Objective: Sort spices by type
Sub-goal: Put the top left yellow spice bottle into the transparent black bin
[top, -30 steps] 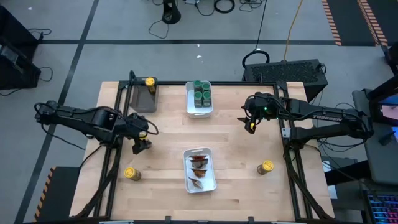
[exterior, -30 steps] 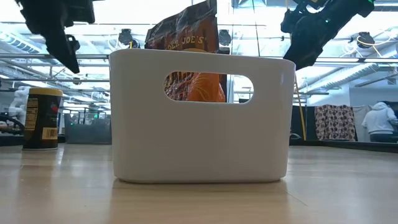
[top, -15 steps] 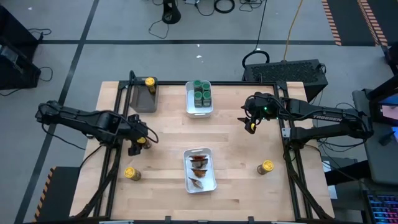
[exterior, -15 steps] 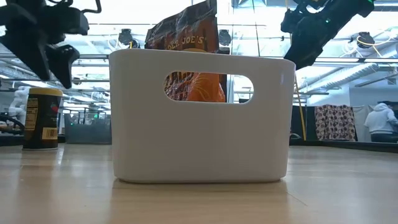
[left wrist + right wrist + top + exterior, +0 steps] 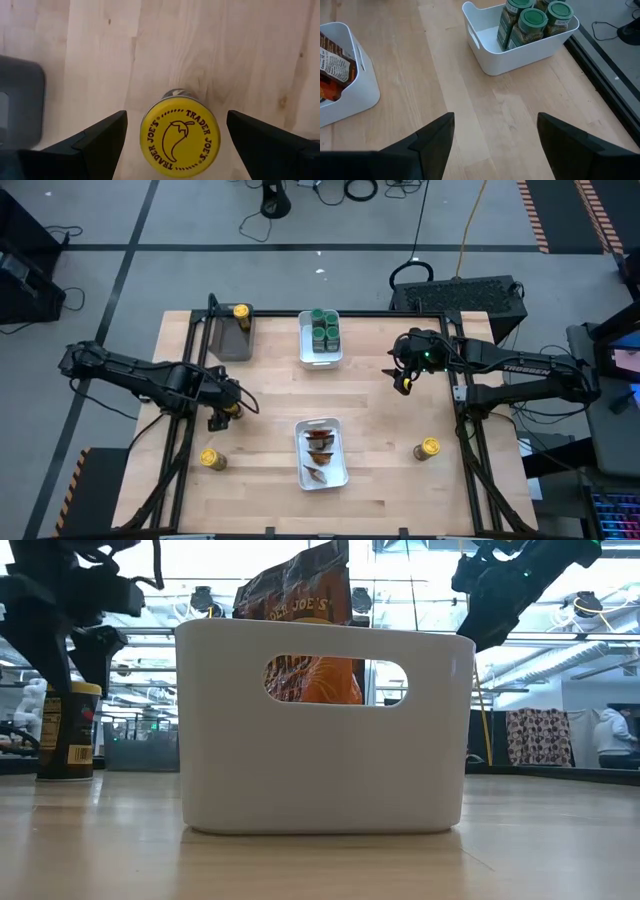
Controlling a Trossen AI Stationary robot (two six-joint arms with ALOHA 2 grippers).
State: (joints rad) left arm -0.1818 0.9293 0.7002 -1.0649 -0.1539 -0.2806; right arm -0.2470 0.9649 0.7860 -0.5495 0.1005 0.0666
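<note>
A yellow-lidded jar [image 5: 180, 142] stands upright on the wood at the table's left. My left gripper [image 5: 222, 412] hangs over it, pointing steeply down and open. One finger [image 5: 100, 140] stands on each side of the lid without touching. In the low view this gripper [image 5: 70, 645] is just above the jar [image 5: 68, 730]. My right gripper [image 5: 403, 380] waits open in the air at the right, empty [image 5: 495, 120]. Two more yellow-lidded jars [image 5: 209, 458] [image 5: 427, 448] stand loose near the front.
Green-lidded jars fill a white bin [image 5: 323, 352] at the far middle. Brown-orange packets lie in a white bin [image 5: 343, 465] at the near middle. A dark grey tray [image 5: 233, 340] at the far left holds one yellow-lidded jar [image 5: 241, 311]. Bare wood lies between the bins.
My left gripper has come down toward the yellow-lidded jar and rolled about its own axis; its fingers now reach the level of the lid. It has stayed open. The jar has not moved.
</note>
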